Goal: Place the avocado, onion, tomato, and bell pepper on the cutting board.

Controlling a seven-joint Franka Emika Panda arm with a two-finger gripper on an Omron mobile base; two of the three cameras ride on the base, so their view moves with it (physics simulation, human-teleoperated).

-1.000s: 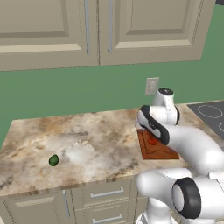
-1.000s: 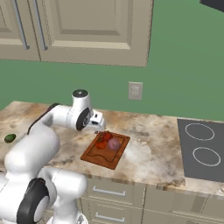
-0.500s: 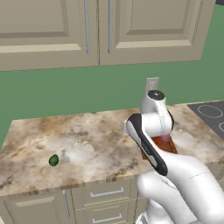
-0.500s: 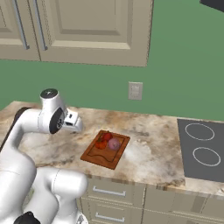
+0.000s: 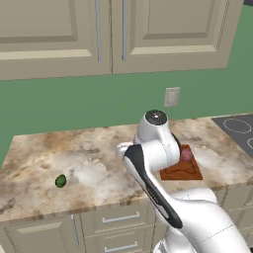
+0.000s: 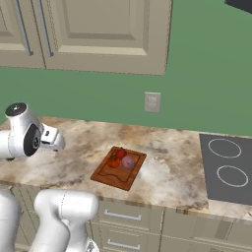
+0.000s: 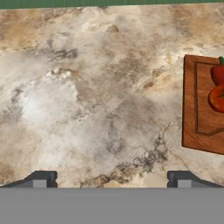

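The cutting board lies on the counter with the tomato, the bell pepper and the onion on it. In the left base view the onion shows on the cutting board behind my arm. The avocado lies alone far left, near the counter's front edge. My gripper hangs over bare counter left of the board. In the hand view my gripper is open and empty, with the cutting board, bell pepper and tomato at the right edge.
A marble counter runs under wall cabinets, with a wall outlet behind the board. A black cooktop lies at the right end. Drawers line the front below the counter.
My arm has swung left, away from the cutting board and out over the bare counter. The jaws have stayed open. The foods have not moved.
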